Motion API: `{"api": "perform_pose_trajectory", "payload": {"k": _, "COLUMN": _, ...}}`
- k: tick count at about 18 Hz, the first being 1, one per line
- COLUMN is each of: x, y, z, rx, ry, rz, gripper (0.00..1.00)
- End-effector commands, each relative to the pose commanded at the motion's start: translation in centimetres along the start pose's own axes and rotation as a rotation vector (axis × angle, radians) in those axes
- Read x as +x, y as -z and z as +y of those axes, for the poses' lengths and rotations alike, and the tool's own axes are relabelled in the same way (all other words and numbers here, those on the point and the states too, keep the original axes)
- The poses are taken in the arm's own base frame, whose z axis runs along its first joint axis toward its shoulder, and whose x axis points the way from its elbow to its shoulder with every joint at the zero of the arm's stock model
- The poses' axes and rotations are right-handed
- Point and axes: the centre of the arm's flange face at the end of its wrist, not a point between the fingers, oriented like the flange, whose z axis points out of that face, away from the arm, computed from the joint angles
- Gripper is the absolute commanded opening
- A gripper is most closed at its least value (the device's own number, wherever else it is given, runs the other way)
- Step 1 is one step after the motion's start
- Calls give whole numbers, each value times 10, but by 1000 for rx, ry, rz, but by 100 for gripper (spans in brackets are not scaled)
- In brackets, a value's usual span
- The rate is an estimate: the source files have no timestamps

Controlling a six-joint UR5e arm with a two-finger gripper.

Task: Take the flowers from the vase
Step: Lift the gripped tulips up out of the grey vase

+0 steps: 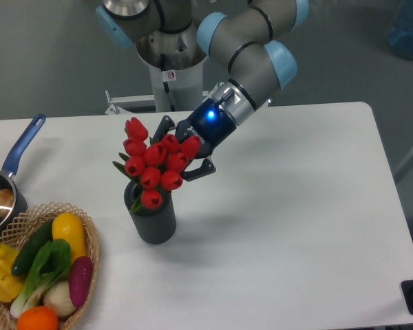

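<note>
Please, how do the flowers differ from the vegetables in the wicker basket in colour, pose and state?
The flowers are all red buds with green leaves, while the vegetables are mixed yellow, green, purple and orange. The flowers stand bunched above the dark grey vase, whereas the vegetables lie loosely in the wicker basket. The gripper is at the flowers; nothing touches the vegetables. Both are over the white table.

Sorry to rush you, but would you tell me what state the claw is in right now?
Claw: closed on the bunch of red tulips, whose stems are still in the dark grey vase.
</note>
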Motion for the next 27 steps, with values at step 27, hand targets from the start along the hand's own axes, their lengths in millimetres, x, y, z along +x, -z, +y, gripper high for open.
{"api": "perform_pose_trajectory", "payload": {"k": 27, "x": -5, "y": 54, "z": -34, "rx": 139, "ry": 55, "rz": -77, "gripper": 44}}
